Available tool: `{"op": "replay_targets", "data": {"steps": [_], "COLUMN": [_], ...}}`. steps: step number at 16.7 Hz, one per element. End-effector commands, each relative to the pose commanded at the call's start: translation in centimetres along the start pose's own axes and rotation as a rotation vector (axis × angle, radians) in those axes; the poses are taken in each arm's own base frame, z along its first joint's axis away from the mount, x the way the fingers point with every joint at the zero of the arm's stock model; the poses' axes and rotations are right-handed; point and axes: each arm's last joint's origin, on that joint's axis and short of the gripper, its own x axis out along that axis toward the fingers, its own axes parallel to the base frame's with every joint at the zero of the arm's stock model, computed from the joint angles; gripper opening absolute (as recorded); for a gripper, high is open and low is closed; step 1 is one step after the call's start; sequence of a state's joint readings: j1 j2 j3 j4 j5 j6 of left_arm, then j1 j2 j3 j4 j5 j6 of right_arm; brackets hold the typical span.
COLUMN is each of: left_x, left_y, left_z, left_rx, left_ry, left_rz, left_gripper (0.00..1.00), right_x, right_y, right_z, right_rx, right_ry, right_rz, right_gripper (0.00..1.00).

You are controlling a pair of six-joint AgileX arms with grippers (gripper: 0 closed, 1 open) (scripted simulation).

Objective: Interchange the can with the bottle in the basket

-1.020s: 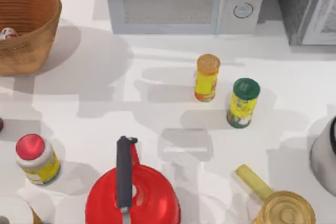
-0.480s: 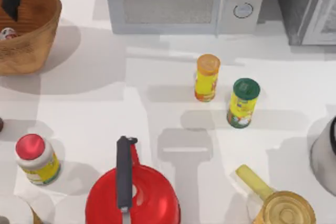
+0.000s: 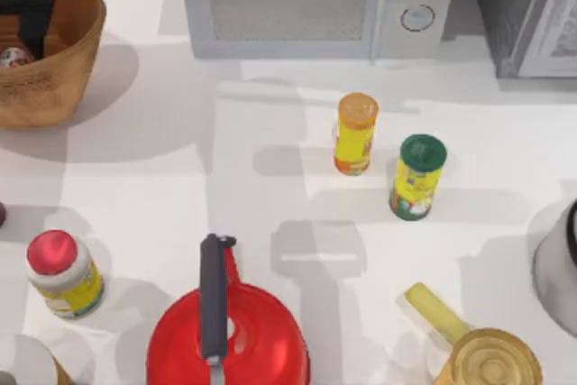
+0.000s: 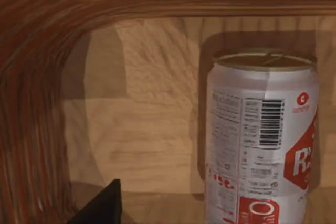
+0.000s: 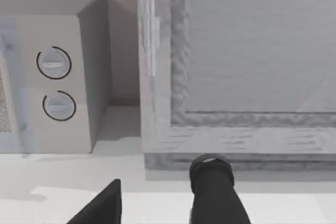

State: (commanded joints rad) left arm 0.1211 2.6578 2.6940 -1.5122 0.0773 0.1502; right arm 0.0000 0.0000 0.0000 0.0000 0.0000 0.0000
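Observation:
The can (image 3: 13,57), white with a red label, stands upright inside the wicker basket (image 3: 77,51) at the table's back left. My left gripper (image 3: 36,13) hangs inside the basket just beside the can, open and holding nothing. In the left wrist view the can (image 4: 262,140) rises close by on the basket floor (image 4: 142,119), and one dark finger (image 4: 106,205) shows apart from it. An orange-lidded yellow bottle (image 3: 356,132) stands mid-table. One finger (image 5: 105,203) of my right gripper shows in the right wrist view, set wide, open.
A green-lidded bottle (image 3: 417,176) stands right of the yellow one, a red-lidded bottle (image 3: 61,272) at front left. A red kettle (image 3: 225,331) and a brass pan (image 3: 482,358) sit along the front edge. The microwave (image 3: 315,2) lines the back. A black cylinder (image 5: 212,182) rises before the right wrist camera.
My left gripper came into view over the basket and has moved down and a little right inside it, toward the can. Nothing on the table has shifted.

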Motion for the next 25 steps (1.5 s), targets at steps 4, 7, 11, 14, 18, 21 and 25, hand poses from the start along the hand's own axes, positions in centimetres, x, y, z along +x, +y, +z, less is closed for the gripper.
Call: {"op": "replay_targets", "data": {"steps": [4,7,11,14,18,21,25], "left_x": [0.1,0.8,4.3,5.9,6.0,6.0,6.0], "left_y": [-0.2,-0.1,0.0,0.0,0.0,0.0,0.0], "left_z": [0.0,0.1,0.1,0.0,0.0,0.0,0.0], "left_rx": [0.004,0.0,0.0,0.0,0.0,0.0,0.0], "left_ry": [0.002,-0.004,0.005,0.0,0.0,0.0,0.0], "left_rz": [0.0,0.001,-0.001,0.0,0.0,0.0,0.0], "left_gripper": [1.0,1.0,1.0,1.0,1.0,0.77,0.47], "right_x": [0.0,0.0,0.0,0.0,0.0,0.0,0.0], "right_y": [0.0,0.0,0.0,0.0,0.0,0.0,0.0], "right_z": [0.0,0.0,0.0,0.0,0.0,0.0,0.0], "right_rx": [0.0,0.0,0.0,0.0,0.0,0.0,0.0], "right_ry": [0.0,0.0,0.0,0.0,0.0,0.0,0.0], "right_rz": [0.0,0.0,0.0,0.0,0.0,0.0,0.0], "right_gripper": [1.0,1.0,1.0,1.0,1.0,1.0,1.0]}}
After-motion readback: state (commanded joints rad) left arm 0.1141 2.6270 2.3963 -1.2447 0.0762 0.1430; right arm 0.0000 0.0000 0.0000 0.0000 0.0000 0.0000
